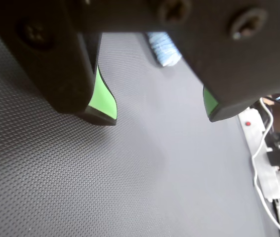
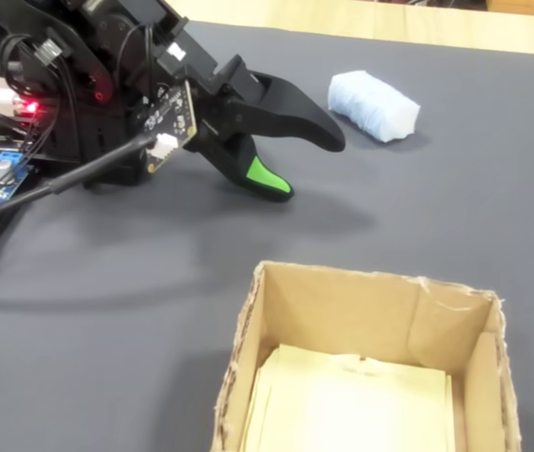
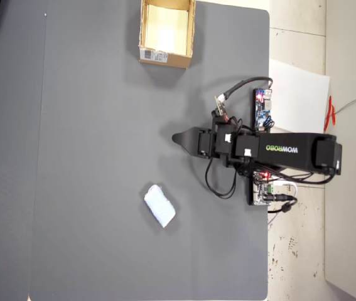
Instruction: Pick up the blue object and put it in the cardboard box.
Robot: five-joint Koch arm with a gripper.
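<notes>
The blue object (image 2: 373,105), a pale blue-white spongy block, lies on the dark mat. In the overhead view the blue object (image 3: 159,205) sits below and left of my gripper (image 3: 179,138), well apart from it. In the wrist view the blue object (image 1: 163,49) shows at the top, partly hidden by the gripper body. My gripper (image 1: 159,116) is open, its green-padded jaws wide apart with only bare mat between them. In the fixed view the gripper (image 2: 306,167) hovers low over the mat. The cardboard box (image 2: 342,306) stands open in the foreground; overhead, the cardboard box (image 3: 165,59) is at the mat's top edge.
Circuit boards (image 3: 264,108) and cables sit by the arm's base at the mat's right edge. A white power strip (image 1: 258,143) with cords lies off the mat. A white sheet (image 3: 300,94) lies on the floor beyond.
</notes>
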